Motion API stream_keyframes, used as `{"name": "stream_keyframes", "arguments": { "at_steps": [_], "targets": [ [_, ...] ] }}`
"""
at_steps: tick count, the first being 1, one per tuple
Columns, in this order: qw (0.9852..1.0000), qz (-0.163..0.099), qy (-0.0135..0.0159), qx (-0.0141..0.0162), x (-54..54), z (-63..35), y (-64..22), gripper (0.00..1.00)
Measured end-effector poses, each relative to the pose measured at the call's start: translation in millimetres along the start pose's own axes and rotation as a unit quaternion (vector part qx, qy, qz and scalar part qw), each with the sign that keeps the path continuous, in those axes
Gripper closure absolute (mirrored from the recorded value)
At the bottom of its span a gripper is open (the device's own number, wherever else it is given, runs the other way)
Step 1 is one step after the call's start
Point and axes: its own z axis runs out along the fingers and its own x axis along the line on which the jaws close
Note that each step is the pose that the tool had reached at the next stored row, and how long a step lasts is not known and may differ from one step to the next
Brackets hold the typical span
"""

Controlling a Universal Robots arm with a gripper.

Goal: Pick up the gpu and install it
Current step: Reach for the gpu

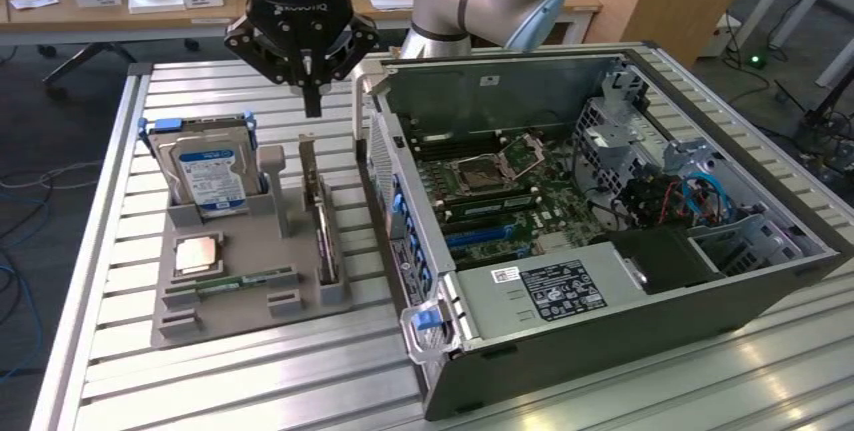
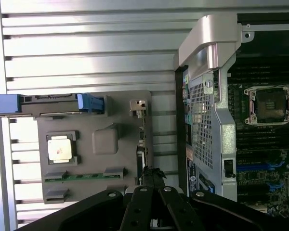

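The gpu stands on edge in a slot of the grey holder, a thin dark card with a metal bracket at one end. My black gripper hangs above the card's far end, shut, with nothing between its fingers. In the wrist view the gpu shows edge-on just beyond the closed fingertips of the gripper. The open computer case lies to the exterior view's right of the holder, with its motherboard exposed.
The holder also carries a silver hard drive with blue rails, a CPU chip and a green memory stick. The case wall stands close beside the gpu. All rests on a slatted metal table.
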Motion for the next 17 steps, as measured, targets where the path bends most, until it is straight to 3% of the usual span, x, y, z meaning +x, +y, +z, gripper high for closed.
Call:
{"name": "stream_keyframes", "arguments": {
  "at_steps": [8,14,17],
  "targets": [
    [1.0,0.0,0.0,0.0,0.2,-0.5,-11.4,0.89],
    [1.0,0.0,-0.0001,0.0,12.4,-0.1,-13.5,0.89],
    [1.0,0.0,-0.0001,0.0003,12.8,-0.1,-17.2,0.89]
  ]
}}
